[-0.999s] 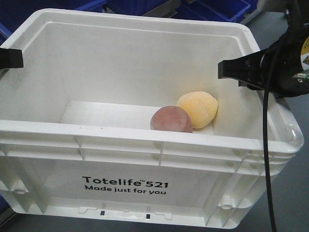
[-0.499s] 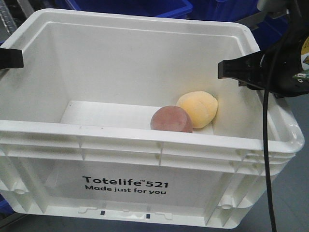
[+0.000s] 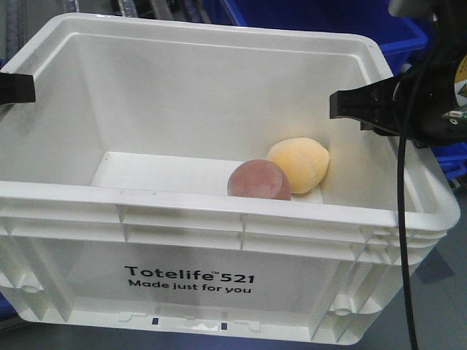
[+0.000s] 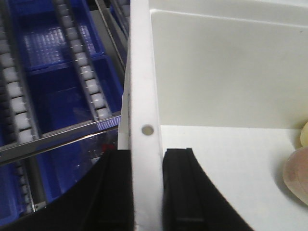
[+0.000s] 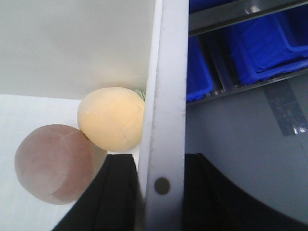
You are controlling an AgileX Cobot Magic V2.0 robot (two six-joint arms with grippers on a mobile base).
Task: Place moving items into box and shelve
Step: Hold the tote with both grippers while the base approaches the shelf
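Only wristward: pincers (image 4: 144, 192) astride box (image 4: 142, 96) walls

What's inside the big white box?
Two soft balls sit on the floor of the box: a yellow ball and a brownish-pink ball, touching. The near wall hides the floor right behind it.

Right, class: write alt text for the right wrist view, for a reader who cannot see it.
The right gripper clamps the white box wall, one finger inside and one outside. Inside lie a yellow lump and a brownish-pink lump, touching; outside are blue bins and grey floor.
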